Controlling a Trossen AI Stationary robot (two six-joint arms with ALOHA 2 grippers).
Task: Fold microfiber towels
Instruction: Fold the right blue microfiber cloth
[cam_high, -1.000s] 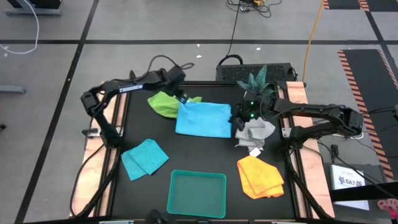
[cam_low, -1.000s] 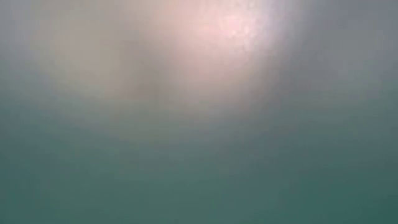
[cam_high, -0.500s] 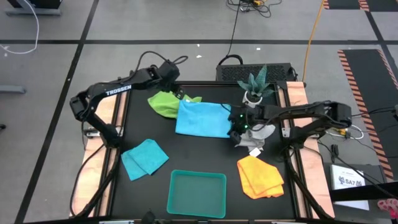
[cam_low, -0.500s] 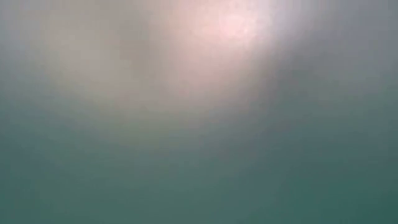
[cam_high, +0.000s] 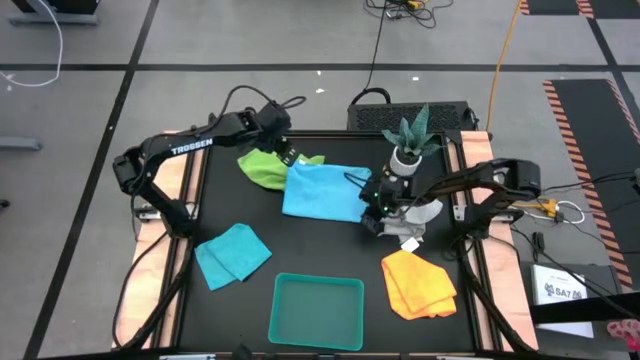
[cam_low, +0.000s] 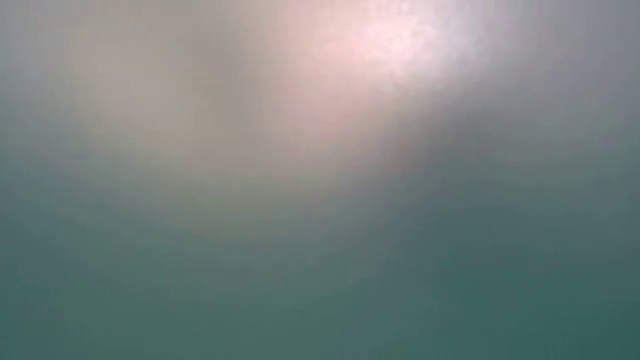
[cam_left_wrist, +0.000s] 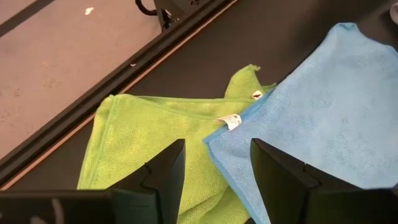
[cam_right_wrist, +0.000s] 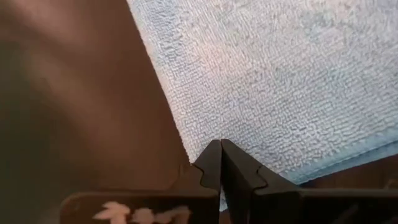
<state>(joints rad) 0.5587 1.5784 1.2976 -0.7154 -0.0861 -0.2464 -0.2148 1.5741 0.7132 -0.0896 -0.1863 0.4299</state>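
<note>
Low view all blur; right pincer (cam_right_wrist: 221, 163) pinched closed at blue towel (cam_high: 325, 190) edge, grip unclear; left pincer (cam_left_wrist: 214, 171) open over green towel (cam_left_wrist: 149, 137).

A teal tray (cam_high: 318, 310) lies flat near the front edge of the black surface (cam_high: 330, 245), its rectangular well open upward. At the back right corner of the surface stands a small potted plant (cam_high: 410, 140) with spiky green leaves in a pale pot. Behind it, off the surface, sits a dark box (cam_high: 412, 113) on the grey floor (cam_high: 90, 110). A black cable (cam_high: 378, 45) and an orange cable (cam_high: 503, 50) trail across that floor.
</note>
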